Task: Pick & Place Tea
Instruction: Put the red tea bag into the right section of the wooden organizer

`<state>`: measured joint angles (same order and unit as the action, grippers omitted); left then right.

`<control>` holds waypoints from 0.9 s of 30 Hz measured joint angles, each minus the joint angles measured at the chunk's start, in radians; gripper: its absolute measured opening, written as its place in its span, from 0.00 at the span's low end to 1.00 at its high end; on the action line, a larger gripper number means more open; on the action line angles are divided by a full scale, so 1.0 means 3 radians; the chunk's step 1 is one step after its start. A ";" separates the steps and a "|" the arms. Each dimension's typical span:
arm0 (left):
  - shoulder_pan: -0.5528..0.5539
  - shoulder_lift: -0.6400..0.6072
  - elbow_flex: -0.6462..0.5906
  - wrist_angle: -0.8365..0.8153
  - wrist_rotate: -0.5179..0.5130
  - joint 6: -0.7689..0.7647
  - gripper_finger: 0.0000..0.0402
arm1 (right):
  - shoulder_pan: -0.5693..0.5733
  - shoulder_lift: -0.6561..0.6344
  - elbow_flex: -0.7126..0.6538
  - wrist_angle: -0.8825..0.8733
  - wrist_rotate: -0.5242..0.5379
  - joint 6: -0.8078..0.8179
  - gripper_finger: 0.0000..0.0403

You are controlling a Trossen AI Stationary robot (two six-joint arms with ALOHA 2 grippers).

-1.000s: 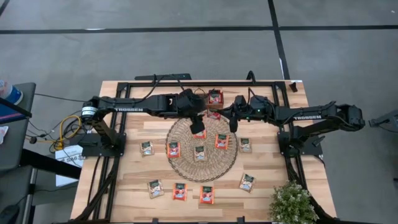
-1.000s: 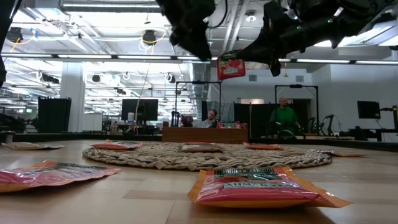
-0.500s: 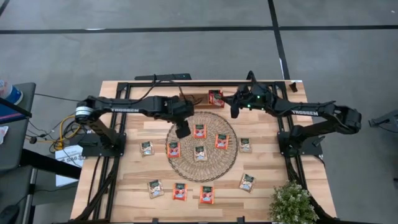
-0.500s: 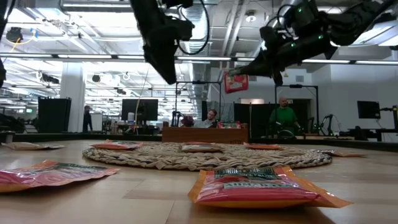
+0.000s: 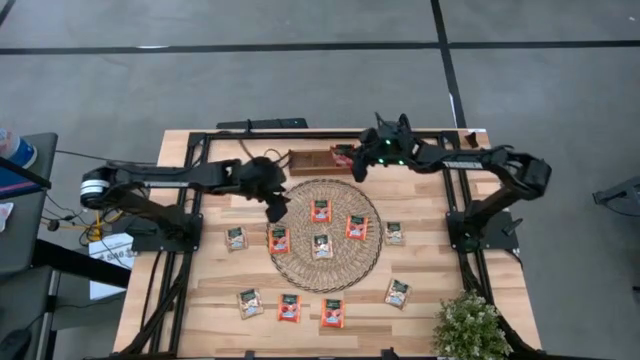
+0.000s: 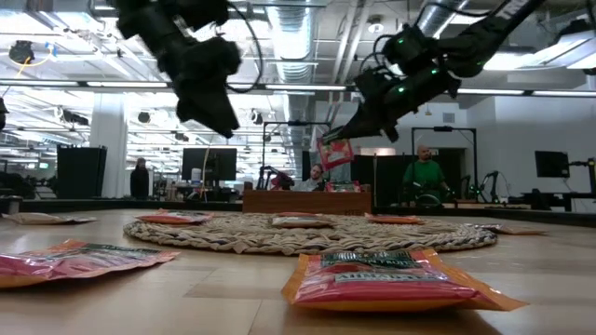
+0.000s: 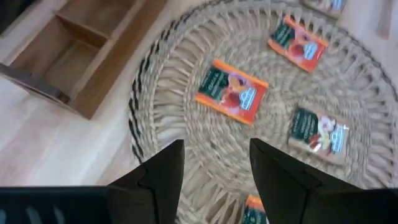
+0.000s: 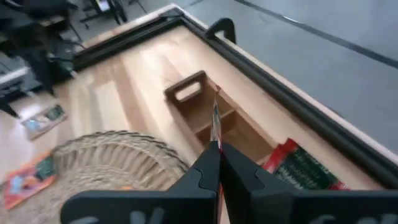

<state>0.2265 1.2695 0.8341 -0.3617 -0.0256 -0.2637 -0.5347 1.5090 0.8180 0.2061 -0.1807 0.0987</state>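
Note:
Several small square tea sachets, mostly red-orange, lie flat on the round woven mat [image 5: 323, 262] and on the wood around it. My right gripper [image 5: 353, 160] is shut on one red sachet [image 6: 335, 154] above the brown wooden tray [image 5: 312, 161] at the table's far edge. Another red sachet [image 8: 298, 165] lies at the tray's right end. My left gripper [image 5: 278, 210] is open and hovers over the mat's left far rim, touching nothing. Its wrist view looks down on a sachet [image 7: 231, 91]. My right gripper pinches the red sachet between its two fingers, at the sachet's upper edge [image 6: 341, 140]. The fingers [image 8: 205, 171] slant down toward the left. The sachet hangs edge-on below them [image 8: 215, 124], lifted clear above the tray's compartments.
Loose sachets lie left [image 5: 236, 238] and right [image 5: 394, 233] of the mat and in a row near the near edge [image 5: 289, 307]. A potted plant [image 5: 468, 328] stands at the near right corner. The black frame rails run along the table's sides.
My right gripper has carried the red sachet from over the mat's far rim toward the far edge and down, over the tray. My left gripper has swung from the mat's far middle toward the table's left.

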 joint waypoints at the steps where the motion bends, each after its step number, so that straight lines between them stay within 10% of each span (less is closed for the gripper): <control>1: 0.0010 -0.0098 -0.0104 0.0062 0.0015 -0.0047 0.43 | -0.0029 0.0019 0.0019 -0.0059 0.0000 -0.0036 0.00; 14: 0.0149 -0.1143 -0.1123 0.1018 0.0160 -0.0501 0.43 | -0.0299 0.0227 0.0068 -0.0070 0.0003 -0.0070 0.00; 27: 0.0187 -0.1263 -0.1321 0.1106 0.0150 -0.0658 0.43 | -0.0234 0.0548 0.0068 0.0081 0.0076 -0.0068 0.00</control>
<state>0.2825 0.8906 0.4378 -0.0300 0.0193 -0.4612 -0.6050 1.6734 0.8383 0.2305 -0.1578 0.0784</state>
